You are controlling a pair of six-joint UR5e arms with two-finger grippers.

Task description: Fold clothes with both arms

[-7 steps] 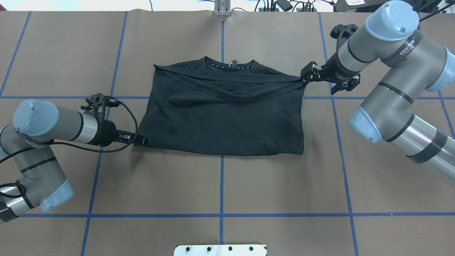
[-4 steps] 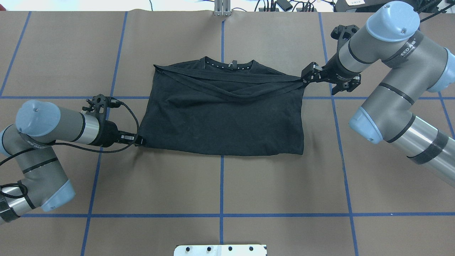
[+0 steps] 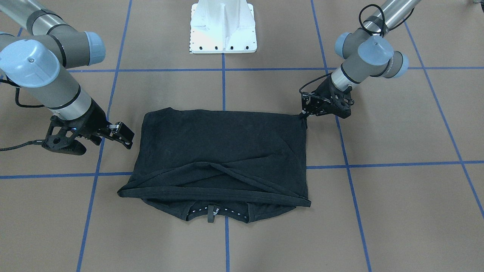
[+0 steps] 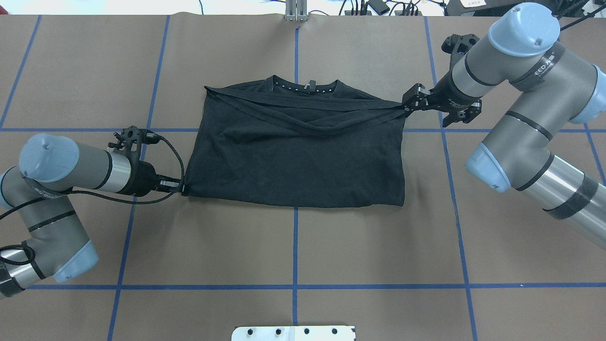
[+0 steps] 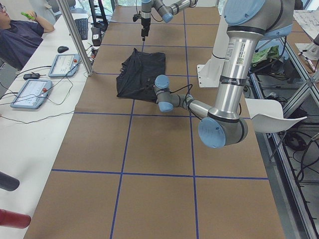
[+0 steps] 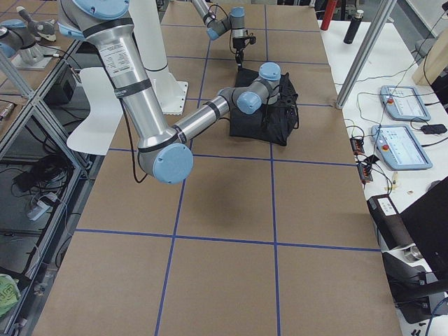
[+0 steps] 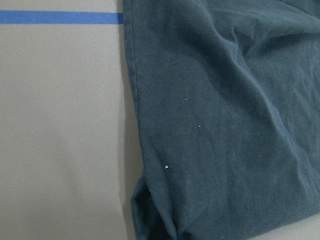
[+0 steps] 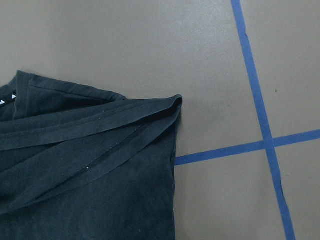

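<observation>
The black T-shirt (image 4: 293, 156) lies flat mid-table, plain side up, its sleeves folded across below the collar (image 4: 305, 86). My left gripper (image 4: 182, 188) sits low at the shirt's near-left corner and looks shut on that corner; the front view shows the cloth drawn to a point at the left gripper (image 3: 303, 113). The left wrist view shows bare table and the T-shirt (image 7: 225, 125), bunched at the bottom edge. My right gripper (image 4: 411, 100) hovers open by the far-right corner. In the front view table shows between the right gripper (image 3: 124, 133) and the T-shirt (image 3: 223, 147). That corner (image 8: 176, 100) lies loose.
The white pedestal base (image 3: 223, 28) stands at the robot's side of the table. Blue tape lines (image 4: 295, 246) cross the brown surface. A metal post (image 5: 75, 37), control tablets (image 5: 30, 92) and a seated person (image 5: 17, 35) line the far side.
The left gripper has slid slightly left at the shirt's near-left corner and its jaws look narrower. The right gripper has drifted a little to the right. The shirt has hardly moved.
</observation>
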